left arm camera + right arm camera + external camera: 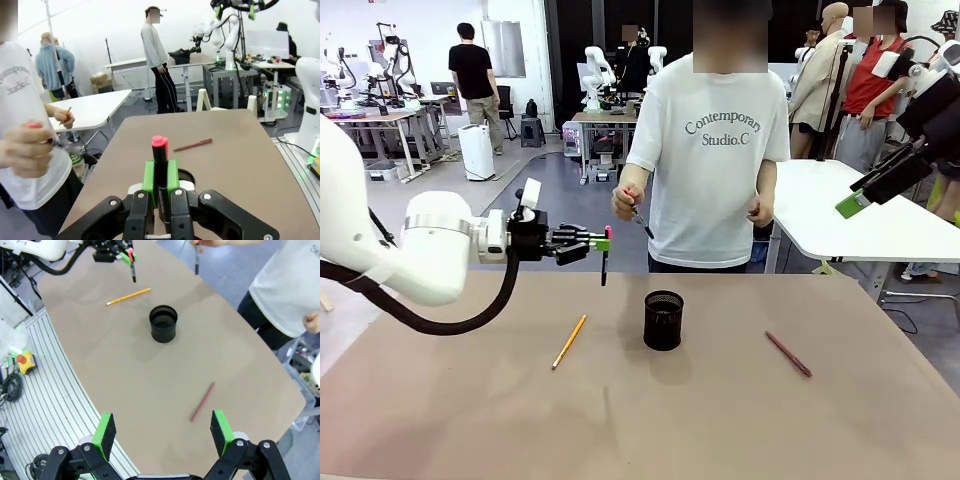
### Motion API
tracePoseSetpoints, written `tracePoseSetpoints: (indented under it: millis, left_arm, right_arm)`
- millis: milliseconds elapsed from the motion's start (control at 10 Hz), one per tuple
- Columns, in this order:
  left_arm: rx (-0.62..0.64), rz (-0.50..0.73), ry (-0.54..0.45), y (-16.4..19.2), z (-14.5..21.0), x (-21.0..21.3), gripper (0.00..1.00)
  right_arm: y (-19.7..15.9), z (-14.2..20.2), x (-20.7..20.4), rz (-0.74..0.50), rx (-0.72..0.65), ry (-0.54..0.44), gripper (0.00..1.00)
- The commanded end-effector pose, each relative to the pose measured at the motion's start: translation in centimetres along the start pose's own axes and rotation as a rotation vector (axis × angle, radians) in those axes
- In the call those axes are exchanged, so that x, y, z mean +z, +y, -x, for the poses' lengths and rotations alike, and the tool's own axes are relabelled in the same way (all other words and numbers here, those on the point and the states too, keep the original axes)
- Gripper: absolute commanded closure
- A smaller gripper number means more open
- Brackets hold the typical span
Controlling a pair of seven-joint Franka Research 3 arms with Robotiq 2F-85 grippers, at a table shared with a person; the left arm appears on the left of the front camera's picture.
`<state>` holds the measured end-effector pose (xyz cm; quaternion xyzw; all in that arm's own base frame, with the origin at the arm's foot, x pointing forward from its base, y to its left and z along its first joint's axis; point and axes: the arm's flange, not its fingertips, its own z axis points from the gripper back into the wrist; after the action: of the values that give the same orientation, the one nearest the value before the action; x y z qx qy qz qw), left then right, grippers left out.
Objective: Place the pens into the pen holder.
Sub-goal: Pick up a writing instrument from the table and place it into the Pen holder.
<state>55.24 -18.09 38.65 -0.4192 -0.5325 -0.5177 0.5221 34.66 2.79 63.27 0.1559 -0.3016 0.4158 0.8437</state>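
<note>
My white left arm (430, 250) reaches in level from the left. Its left gripper (604, 240), black with green pads, is clamped on a thin dark pen with a pink-red end (604, 268). My right gripper (162, 427) hangs high at the right, jaws spread wide.

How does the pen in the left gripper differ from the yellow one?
The dark pen hangs upright, clamped in the left gripper; the yellow pen lies flat on the table. The dark pen has a pink end; the yellow pen does not. Both are outside the pen holder.
</note>
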Motion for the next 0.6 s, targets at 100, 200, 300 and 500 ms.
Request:
tracePoseSetpoints:
  millis: [100, 200, 300, 500]
  left_arm:
    - [0.013, -0.027, 0.033, -1.6, -1.6, 3.7, 1.00]
    - [0.020, -0.033, 0.045, -1.8, -1.8, 5.0, 1.00]
    - [0.027, -0.061, 0.053, -2.1, -2.0, 5.9, 1.00]
    - [0.037, -0.096, 0.067, -1.8, -2.0, 7.3, 1.00]
  right_arm:
    - [0.1, 0.0, 0.1, -0.012, 0.001, -0.012, 0.00]
    - [0.1, 0.0, 0.1, -0.012, 0.001, -0.012, 0.00]
    - [0.1, 0.0, 0.1, -0.012, 0.001, -0.012, 0.00]
    - [0.1, 0.0, 0.1, -0.012, 0.001, -0.012, 0.00]
